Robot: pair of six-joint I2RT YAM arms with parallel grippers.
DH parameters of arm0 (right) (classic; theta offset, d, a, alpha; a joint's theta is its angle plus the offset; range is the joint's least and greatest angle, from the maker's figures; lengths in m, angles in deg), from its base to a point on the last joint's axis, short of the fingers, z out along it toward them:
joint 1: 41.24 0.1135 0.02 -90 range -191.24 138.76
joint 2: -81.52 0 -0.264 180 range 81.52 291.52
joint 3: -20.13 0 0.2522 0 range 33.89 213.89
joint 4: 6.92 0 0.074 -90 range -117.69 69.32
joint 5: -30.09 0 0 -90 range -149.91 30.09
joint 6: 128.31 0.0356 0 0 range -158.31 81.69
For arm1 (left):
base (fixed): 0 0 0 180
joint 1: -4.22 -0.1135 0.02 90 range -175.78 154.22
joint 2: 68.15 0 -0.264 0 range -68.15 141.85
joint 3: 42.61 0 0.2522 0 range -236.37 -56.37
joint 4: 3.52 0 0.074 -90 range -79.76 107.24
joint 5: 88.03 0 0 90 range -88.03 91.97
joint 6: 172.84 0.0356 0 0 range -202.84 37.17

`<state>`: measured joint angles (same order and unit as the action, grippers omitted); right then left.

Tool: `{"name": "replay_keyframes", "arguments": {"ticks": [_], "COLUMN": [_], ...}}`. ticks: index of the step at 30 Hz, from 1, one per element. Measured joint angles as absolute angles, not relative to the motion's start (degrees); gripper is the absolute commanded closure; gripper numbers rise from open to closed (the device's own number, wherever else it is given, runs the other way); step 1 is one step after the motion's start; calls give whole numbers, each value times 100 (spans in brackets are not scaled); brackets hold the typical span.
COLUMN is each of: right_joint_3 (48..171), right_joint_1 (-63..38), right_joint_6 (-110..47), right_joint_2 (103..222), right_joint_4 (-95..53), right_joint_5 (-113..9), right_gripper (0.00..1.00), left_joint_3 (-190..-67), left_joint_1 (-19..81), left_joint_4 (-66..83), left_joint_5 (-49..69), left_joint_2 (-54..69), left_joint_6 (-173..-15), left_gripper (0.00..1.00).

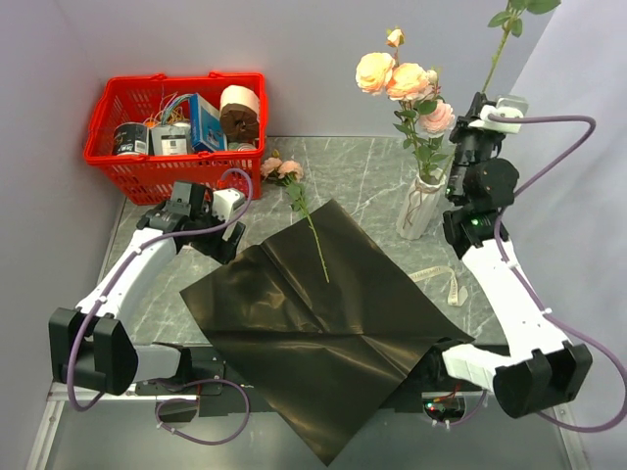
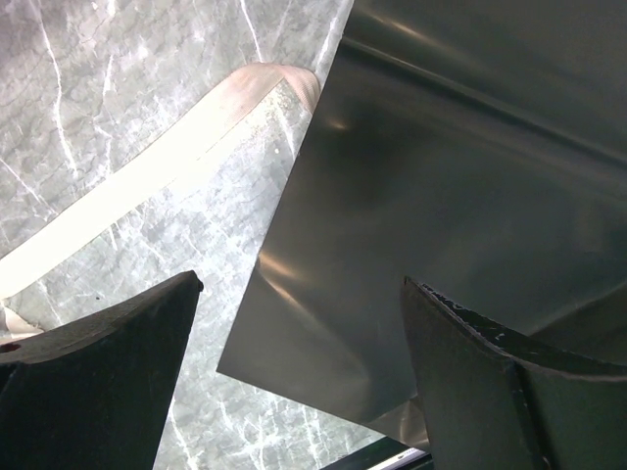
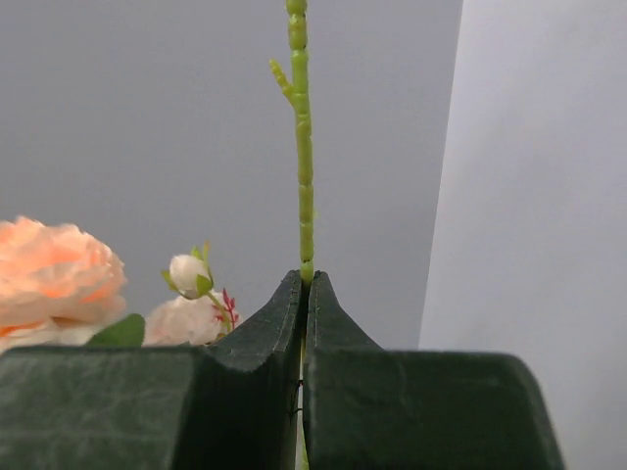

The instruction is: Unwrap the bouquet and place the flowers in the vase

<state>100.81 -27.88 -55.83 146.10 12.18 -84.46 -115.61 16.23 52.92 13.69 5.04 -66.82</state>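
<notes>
Top external: wrapper spread flat, one stem gripped beside the vase

Nearest us we see the dark paper sheet (image 1: pixel 313 323) spread flat on the table (image 1: pixel 372 166). The left gripper (image 2: pixel 302 282) hangs over the sheet's left corner, fingers wide apart and empty. One loose rose (image 1: pixel 312 225) lies across the far edge, and a cream ribbon (image 1: pixel 441 279) lies just right of the sheet. Further back, the white vase (image 1: pixel 419 206) holds several flowers (image 1: pixel 405 80). Beside it the raised right gripper (image 3: pixel 306 279) pinches a green stem (image 3: pixel 304 176). A red basket (image 1: pixel 167 159) stands far left
</notes>
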Motion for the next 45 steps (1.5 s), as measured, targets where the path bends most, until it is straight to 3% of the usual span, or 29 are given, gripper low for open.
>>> {"name": "replay_keyframes", "arguments": {"ticks": [23,30,33,41,45], "right_joint_3": [9375,8770,8603,8582,8582], "right_joint_1": [-3133,-2912,-2652,-1907,-1249], "right_joint_6": [-5297,-5284,-5290,-5290,-5338], "right_joint_2": [15344,15292,15139,14592,14182], "right_joint_4": [2422,2367,2286,1939,1515], "right_joint_5": [-8556,-8787,-8938,-9412,-9620], "right_gripper": [100,51,43,37,30], "left_joint_3": [-11651,-11651,-11651,-11651,-11651], "left_joint_1": [1536,1509,1505,1490,1479], "left_joint_4": [5283,5274,5274,5283,5298], "left_joint_5": [1389,1420,1428,1430,1439], "left_joint_2": [862,860,838,414,224], "left_joint_6": [-6589,-6556,-6558,-6556,-6558], "left_gripper": [9,9,9,9,8]}}
